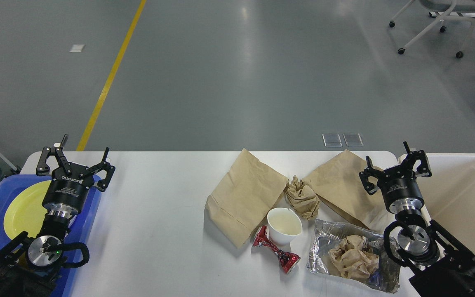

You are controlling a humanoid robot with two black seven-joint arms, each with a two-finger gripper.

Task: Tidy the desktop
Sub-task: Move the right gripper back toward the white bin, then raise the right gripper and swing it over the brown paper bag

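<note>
Head view takes in the desktop first: a wide white table filling the lower half of the frame, with grey floor beyond it. At its right end stands a cream bin, and at its left end lies a blue tray carrying a yellow plate.

Next in size are two brown paper bags: the left bag lies flat near the middle, the right bag is partly behind the right arm. Both look light and floppy, so a pinch on a free edge or corner should lift them.

A silver foil wrapper lies nearer the front, with a crumpled paper ball resting on it (thin and slippery, likely to tear if dragged). A white paper cup lies tilted beside it; it is light and crushable, so I would take it gently at the rim. A second paper wad sits between the bags, soft enough to grab anywhere. Smallest is a crushed red can in front of the cup, stiff enough for a firm grip at its narrow middle.

Both hands hold nothing: the left gripper hovers with fingers spread above the tray's far corner, and the right gripper is spread too, between the right bag and the bin.
</note>
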